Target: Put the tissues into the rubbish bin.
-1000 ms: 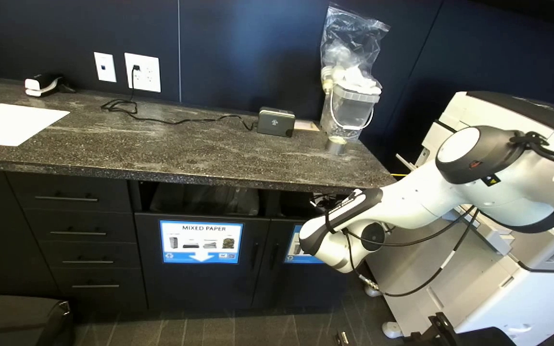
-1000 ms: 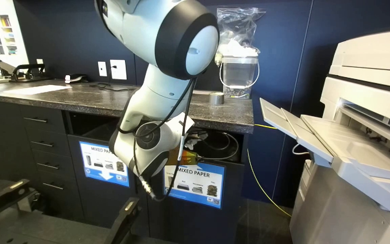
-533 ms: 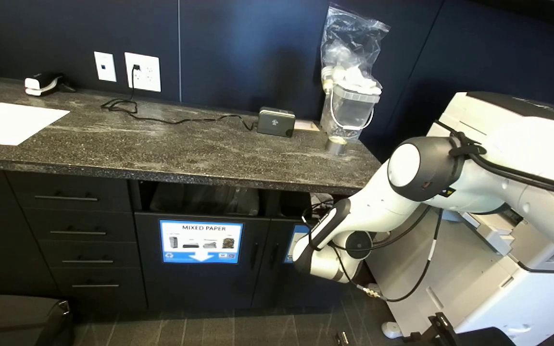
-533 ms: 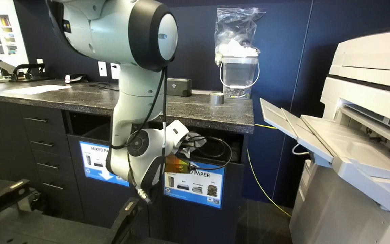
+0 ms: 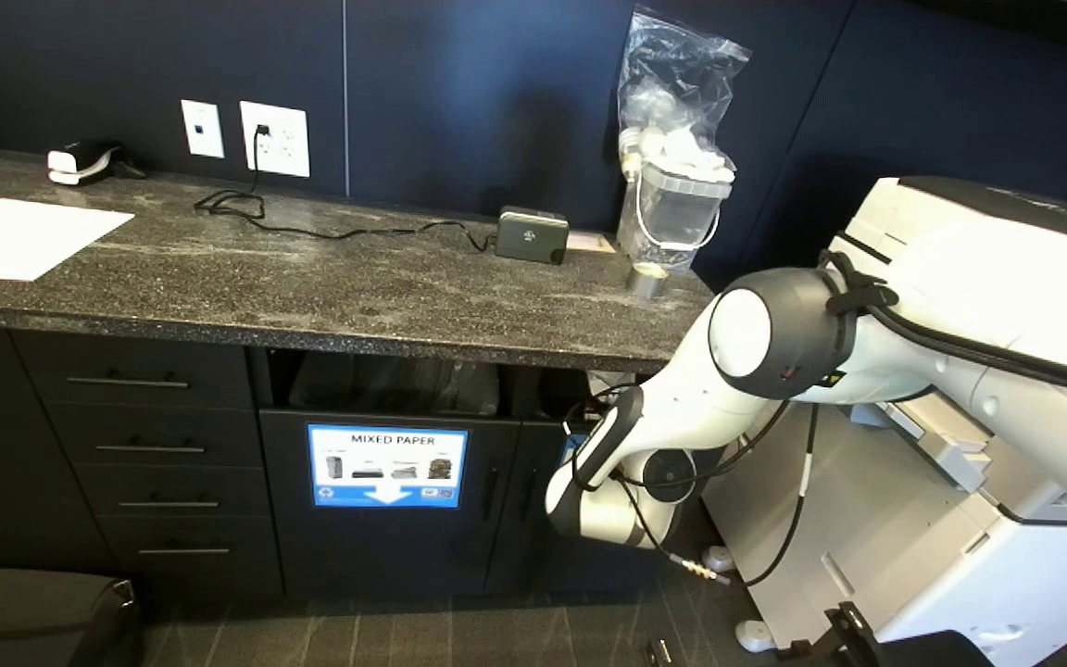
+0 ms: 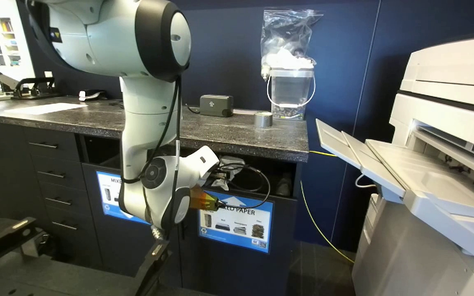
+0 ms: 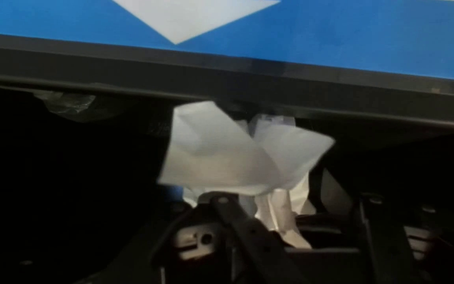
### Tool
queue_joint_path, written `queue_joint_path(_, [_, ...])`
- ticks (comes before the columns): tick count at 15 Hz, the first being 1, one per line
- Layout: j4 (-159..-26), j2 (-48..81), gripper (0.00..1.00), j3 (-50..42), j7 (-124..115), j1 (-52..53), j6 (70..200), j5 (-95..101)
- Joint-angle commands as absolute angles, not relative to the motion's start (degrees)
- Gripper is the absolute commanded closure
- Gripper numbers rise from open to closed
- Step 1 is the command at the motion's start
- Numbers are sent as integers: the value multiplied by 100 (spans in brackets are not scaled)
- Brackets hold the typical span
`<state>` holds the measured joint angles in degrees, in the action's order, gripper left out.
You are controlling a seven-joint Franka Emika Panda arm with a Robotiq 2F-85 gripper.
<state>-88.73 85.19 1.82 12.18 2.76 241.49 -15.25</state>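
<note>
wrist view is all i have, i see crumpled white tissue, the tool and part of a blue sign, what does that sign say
Observer: In an exterior view, the visible wording on the sign ends in PAPER; its start is hidden.
Operator: any clue to the start
Observer: A similar sign on the next cabinet door reads MIXED PAPER in full.
Operator: and where's the tool
Observer: Lower than the counter, by the bin opening.
</note>
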Motion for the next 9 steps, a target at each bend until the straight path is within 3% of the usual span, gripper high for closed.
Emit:
queue_joint_path(1, [-8803, 8519, 9, -87, 762, 639, 24321, -1756])
queue_joint_path(3, [-8707, 8517, 0, -137, 658, 749, 24319, -1819])
queue_joint_path(9, [-8379, 8607, 0, -279, 550, 933, 24330, -1964])
